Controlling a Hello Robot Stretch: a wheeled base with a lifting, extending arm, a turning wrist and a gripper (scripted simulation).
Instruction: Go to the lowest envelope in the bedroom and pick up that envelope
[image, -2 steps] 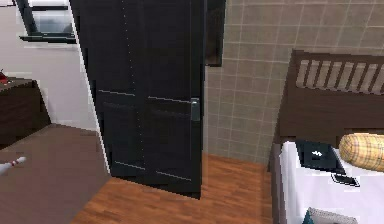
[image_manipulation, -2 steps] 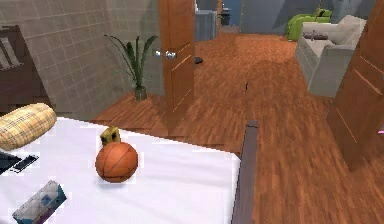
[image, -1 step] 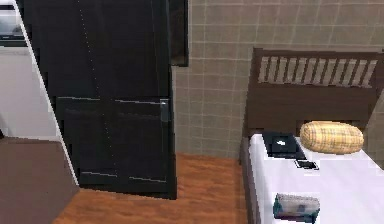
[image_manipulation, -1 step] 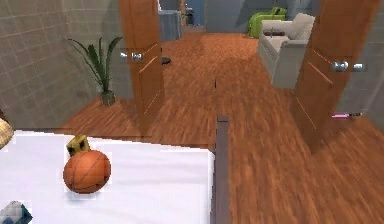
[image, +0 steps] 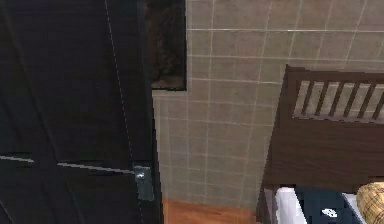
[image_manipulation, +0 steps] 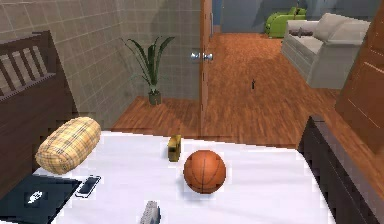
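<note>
Door (image: 70, 110): stood dark and close at your forward view's left, its handle (image: 142, 180) low. You were probably facing the wall rather than the goal.
Headboard (image: 330, 100): backed onto the tiled wall at that view's right, as a bed's head usually does.
Laptop (image_manipulation: 45, 195): lay flat at the arm side view's lower left, likely set down within a sleeper's reach.
Plaid pillow (image_manipulation: 68, 143): rested at the head end of the bed (image_manipulation: 270, 190), where a head would go.
Phone (image_manipulation: 88, 185): lay just beside the laptop.
Envelope: you could not tell it among the small things on the bed. A grey object (image_manipulation: 150, 212) at the bottom edge was too unclear to name.
Pot (image_manipulation: 154, 97): stood on the floor by the wall, holding a leafy plant (image_manipulation: 150, 60). It was your one container.
Basketball (image_manipulation: 204, 170): sat mid-bed, likely kept from rolling by the soft cover.
Pincer: you could not tell its state.
</note>
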